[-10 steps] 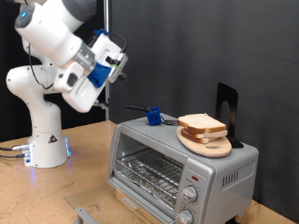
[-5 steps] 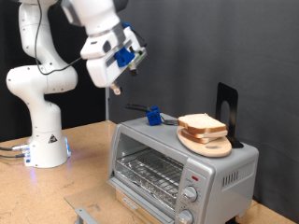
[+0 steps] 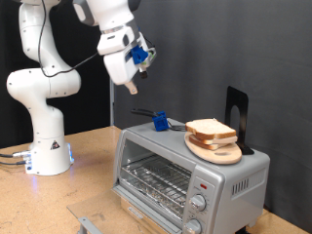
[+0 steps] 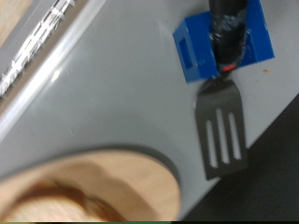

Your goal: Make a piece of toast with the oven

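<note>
The silver-grey oven (image 3: 166,168) stands on the wooden table, door open, its wire rack showing through the opening. Two slices of pale toast (image 3: 209,129) lie stacked on a round wooden plate (image 3: 216,152) on the oven's top. My gripper (image 3: 131,86) hangs in the air above and to the exterior view's left of the oven, fingers pointing down, holding nothing that I can see. The wrist view shows the oven's grey top (image 4: 112,89), the plate (image 4: 103,187) and an edge of toast (image 4: 42,210); my fingers do not show there.
A blue block (image 3: 159,121) holding a black spatula (image 4: 220,131) sits on the oven's top. A black stand (image 3: 236,115) rises behind the plate. Two knobs (image 3: 198,203) and a red light (image 3: 203,183) are on the oven's front. The robot base (image 3: 44,146) stands at the left.
The arm has moved a little up and towards the exterior view's right, keeping the gripper above the oven's left end. Toast, plate and spatula have not moved.
</note>
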